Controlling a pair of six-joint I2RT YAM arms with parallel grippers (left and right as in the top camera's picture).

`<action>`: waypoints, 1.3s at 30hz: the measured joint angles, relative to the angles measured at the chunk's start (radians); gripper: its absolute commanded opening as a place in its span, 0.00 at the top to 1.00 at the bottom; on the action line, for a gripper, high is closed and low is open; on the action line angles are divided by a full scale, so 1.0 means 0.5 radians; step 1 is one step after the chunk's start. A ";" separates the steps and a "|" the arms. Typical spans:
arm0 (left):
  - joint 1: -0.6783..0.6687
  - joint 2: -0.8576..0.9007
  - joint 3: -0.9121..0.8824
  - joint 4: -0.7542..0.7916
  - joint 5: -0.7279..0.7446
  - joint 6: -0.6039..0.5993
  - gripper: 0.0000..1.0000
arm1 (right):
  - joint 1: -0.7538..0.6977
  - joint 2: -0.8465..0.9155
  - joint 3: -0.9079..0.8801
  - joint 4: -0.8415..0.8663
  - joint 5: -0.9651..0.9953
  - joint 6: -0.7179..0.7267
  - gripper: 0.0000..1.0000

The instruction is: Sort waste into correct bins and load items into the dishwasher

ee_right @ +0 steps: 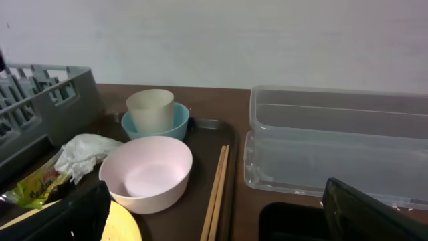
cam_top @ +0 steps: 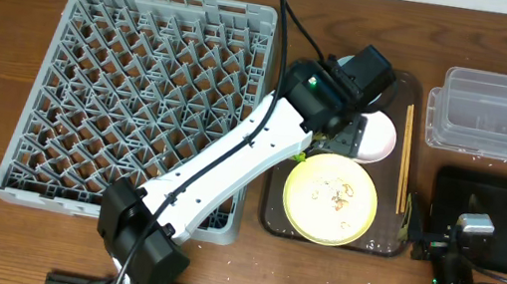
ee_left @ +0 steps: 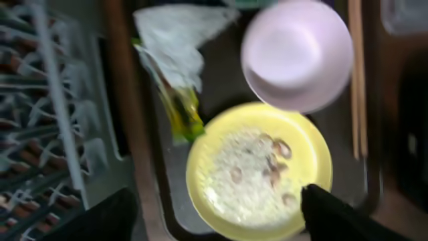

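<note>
Napkin [ee_left: 177, 40] sits just ahead of L tool [ee_left: 219, 201], jaws spread wide above plate [ee_left: 257, 177].

One grey dish rack [cam_top: 140, 95], one dark brown tray [cam_top: 382, 237], one clear plastic tub [cam_top: 504, 117] and one flat black bin [cam_top: 504, 215] are counted. Also counted are one pale yellow plate [cam_top: 331, 199], one pink bowl [ee_right: 146, 174], one light blue cup [ee_right: 175, 120], one small white cup [ee_right: 150, 110], two wooden chopsticks [cam_top: 405, 160] and one crumpled napkin [ee_right: 83, 154].
</note>
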 measured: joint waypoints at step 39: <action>0.000 0.002 -0.743 0.750 -0.511 -0.653 0.37 | 0.000 0.000 0.000 0.000 0.001 0.000 0.01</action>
